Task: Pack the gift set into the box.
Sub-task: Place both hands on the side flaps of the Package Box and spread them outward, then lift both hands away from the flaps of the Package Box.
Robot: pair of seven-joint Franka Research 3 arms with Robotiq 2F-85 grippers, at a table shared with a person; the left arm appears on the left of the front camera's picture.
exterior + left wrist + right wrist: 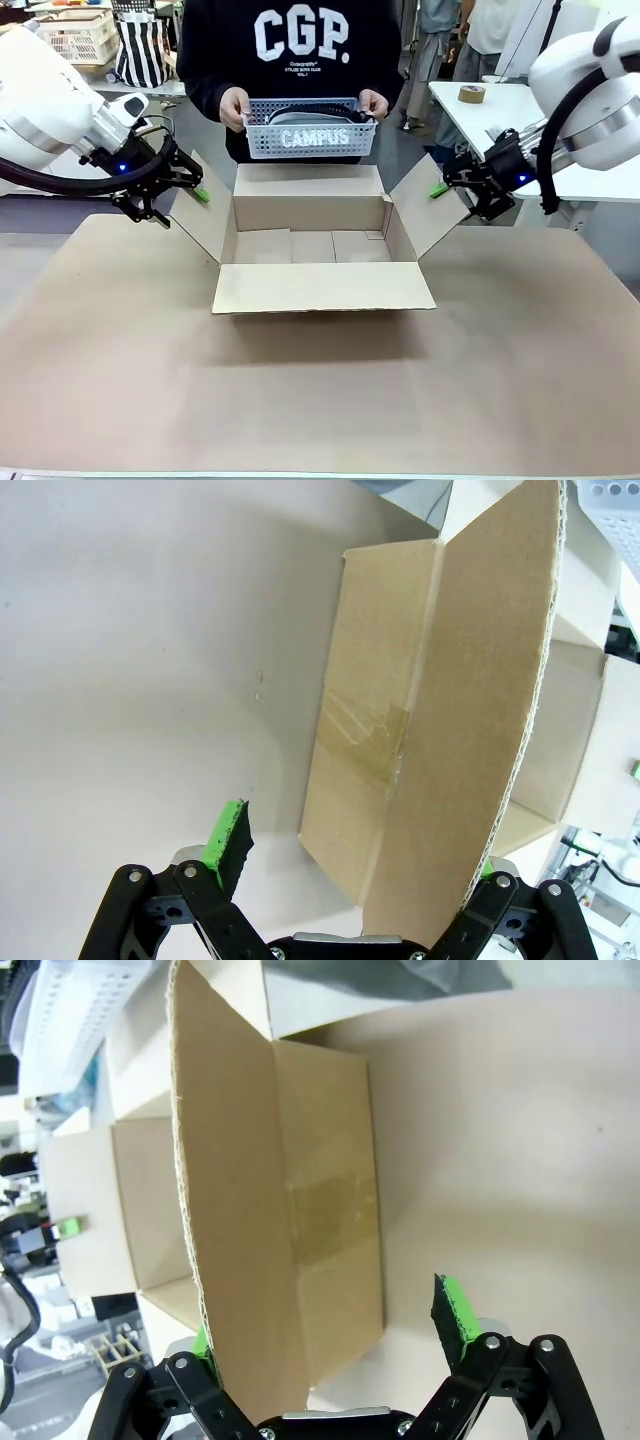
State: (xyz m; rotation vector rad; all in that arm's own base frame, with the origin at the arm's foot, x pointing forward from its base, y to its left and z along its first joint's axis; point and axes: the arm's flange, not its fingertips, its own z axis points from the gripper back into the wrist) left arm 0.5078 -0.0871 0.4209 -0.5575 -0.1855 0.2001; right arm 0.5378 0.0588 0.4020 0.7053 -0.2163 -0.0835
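Left end effector (180, 207) and right end effector (458, 202), both wide, straddle the box (320, 290) flaps; they should keep them spread for the tray (311, 140).

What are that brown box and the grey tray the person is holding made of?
Box: corrugated cardboard, matte brown. Its flap shows a wavy, fluted edge in the left wrist view. Tray: most likely moulded plastic, light grey and smooth-looking. Its walls are a regular grid of small holes, with white lettering on the front.
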